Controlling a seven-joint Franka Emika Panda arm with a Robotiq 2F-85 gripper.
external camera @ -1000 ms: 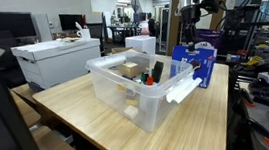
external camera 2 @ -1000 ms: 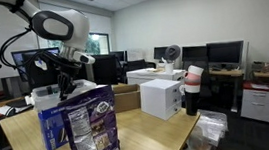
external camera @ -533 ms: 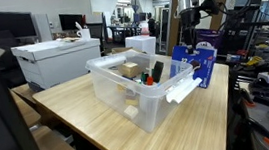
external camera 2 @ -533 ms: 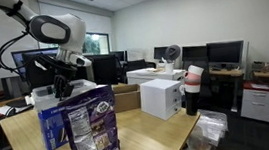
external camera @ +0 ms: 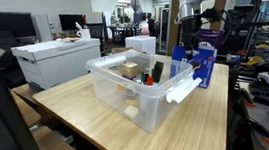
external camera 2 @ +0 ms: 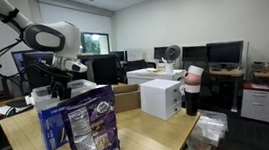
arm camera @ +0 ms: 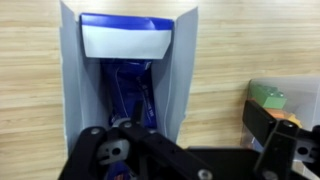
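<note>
Light wooden table [external camera: 79,116] — on it a clear plastic bin [external camera: 117,95] and, just beside, a blue printed package [external camera: 198,66] standing upright.

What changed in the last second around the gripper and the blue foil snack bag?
The gripper sank a little and drifted sideways above the blue foil snack bag. Its jaws now stand wide open in the wrist view. Whether it let anything go cannot be told. Unchanged: the bag, the clear plastic bin and the white box on the wooden table.
</note>
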